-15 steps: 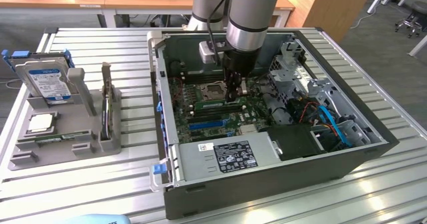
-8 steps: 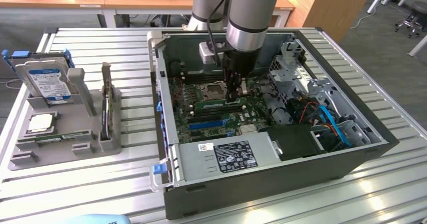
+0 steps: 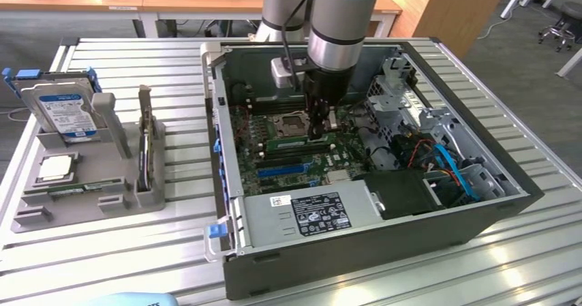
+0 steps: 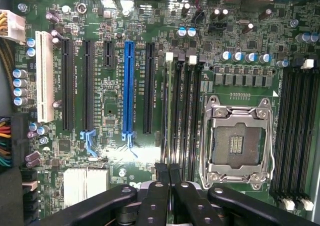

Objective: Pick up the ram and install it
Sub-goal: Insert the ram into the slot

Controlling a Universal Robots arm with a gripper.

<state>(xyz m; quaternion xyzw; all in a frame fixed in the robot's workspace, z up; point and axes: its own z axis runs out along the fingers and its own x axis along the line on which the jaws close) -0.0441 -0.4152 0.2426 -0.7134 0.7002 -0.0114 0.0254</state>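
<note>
Arm [image 3: 337,20] vertical, aimed straight down — claw [image 3: 318,134] at tip, fingers [image 4: 161,196] pressed tight together.

One open grey metal computer case [image 3: 364,245] was counted, one silver blue-labelled hard drive [image 3: 62,112], one square silver processor chip [image 3: 56,166], one long blue slot [image 4: 128,86], one black two-fingered gripper [image 4: 168,170].

Open computer case [image 3: 364,255] and a grey parts holder [image 3: 27,219] on a slatted metal bench [image 3: 136,258].
In the holder a blue-labelled hard drive [image 3: 62,112] stands upright, and a square silver processor chip [image 3: 56,167] lies flat just in front of it. On the motherboard [image 4: 110,136] sit a processor socket [image 4: 239,143] with bare contacts, a blue expansion slot [image 4: 129,86] and a white one [image 4: 44,76]. A labelled power supply [image 3: 309,214] fills the case's near edge.
</note>
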